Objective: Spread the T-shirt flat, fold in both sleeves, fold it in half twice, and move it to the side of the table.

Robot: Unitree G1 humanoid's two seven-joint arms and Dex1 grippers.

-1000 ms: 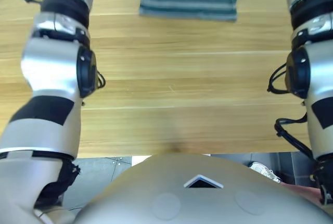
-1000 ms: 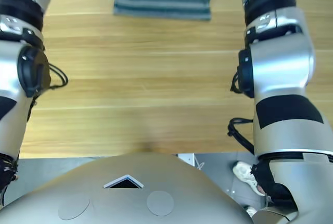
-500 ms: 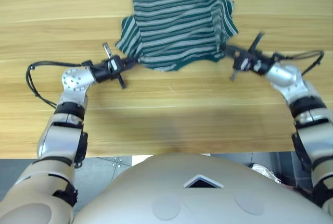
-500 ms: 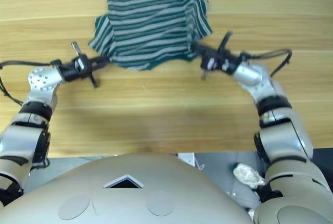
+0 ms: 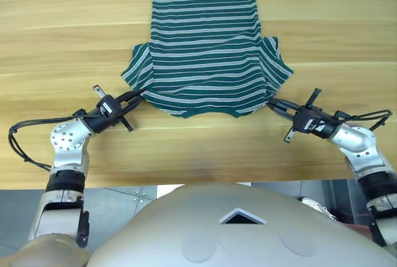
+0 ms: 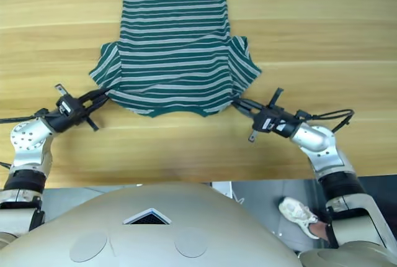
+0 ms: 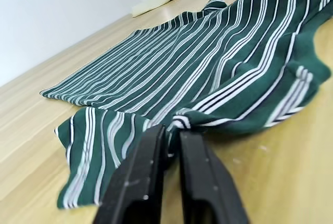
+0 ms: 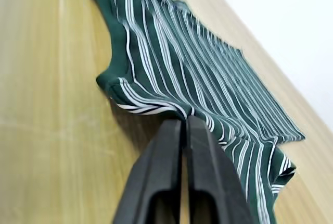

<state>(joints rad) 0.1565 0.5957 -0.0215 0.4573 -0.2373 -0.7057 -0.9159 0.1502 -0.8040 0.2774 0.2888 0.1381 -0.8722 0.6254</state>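
Both shoulders of the striped T-shirt (image 5: pixel 205 49) clamped: left gripper (image 5: pixel 140 93), right gripper (image 5: pixel 273 102)
You've pulled it flatter along the table (image 5: pixel 186 149); sleeves next.

Soft striped cloth T-shirt (image 5: pixel 205 43), smooth matt wooden table (image 5: pixel 74 43)

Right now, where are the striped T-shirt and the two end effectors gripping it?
T-shirt (image 5: pixel 205 37), left eye view, middle of striped body.
left end effector (image 5: pixel 142 92), left eye view, between its fingertips.
right end effector (image 5: pixel 273 102), left eye view, between its fingertips.
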